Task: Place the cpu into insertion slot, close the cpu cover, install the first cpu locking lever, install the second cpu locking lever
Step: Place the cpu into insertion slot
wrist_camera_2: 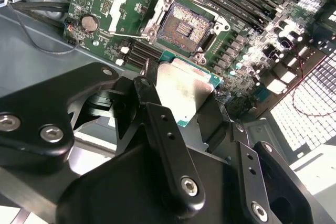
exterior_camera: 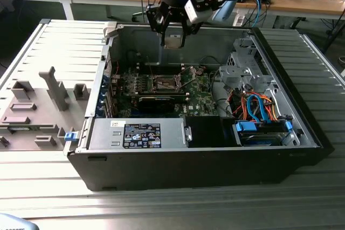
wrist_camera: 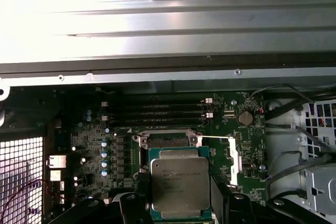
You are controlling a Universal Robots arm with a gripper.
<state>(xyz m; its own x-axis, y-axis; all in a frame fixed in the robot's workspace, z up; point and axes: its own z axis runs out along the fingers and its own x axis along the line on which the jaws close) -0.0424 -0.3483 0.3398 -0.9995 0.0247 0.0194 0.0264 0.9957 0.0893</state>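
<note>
Carrying the cpu (exterior_camera: pixel 173 42) toward its socket is the step in hand. In the exterior view the gripper (exterior_camera: pixel 173 35) hangs over the far part of the open computer case (exterior_camera: pixel 302 125), well above the motherboard (exterior_camera: pixel 202 90), with the chip clamped between its fingers. The insertion slot (exterior_camera: pixel 163 83) lies on the board below, nearer the camera, uncovered and unoccupied.

In the second wrist view the fingers (wrist_camera_2: pixel 163 129) grip the cpu (wrist_camera_2: pixel 181 90) by two opposite edges. Its metal top faces the camera and a green substrate edge shows. The insertion slot (wrist_camera_2: pixel 184 24) sits beyond the chip and apart from it, its dark contact field exposed.

In the first wrist view the cpu (wrist_camera: pixel 180 184) overlaps the rim of the insertion slot (wrist_camera: pixel 168 141) in the picture, with its edges roughly parallel to the socket frame. The cpu cover (wrist_camera: pixel 234 161) lies swung open beside the socket, so the opening appears free.

Judgement:
- Good placement calls for squaring the chip to the socket rim and centring it there before any descent.
- The chip should be kept level and lowered without side load, since the contact field probably tolerates no scraping.
- Release is best made only once the chip sits flat within the rim.
- Orientation marks cannot be made out.
</note>
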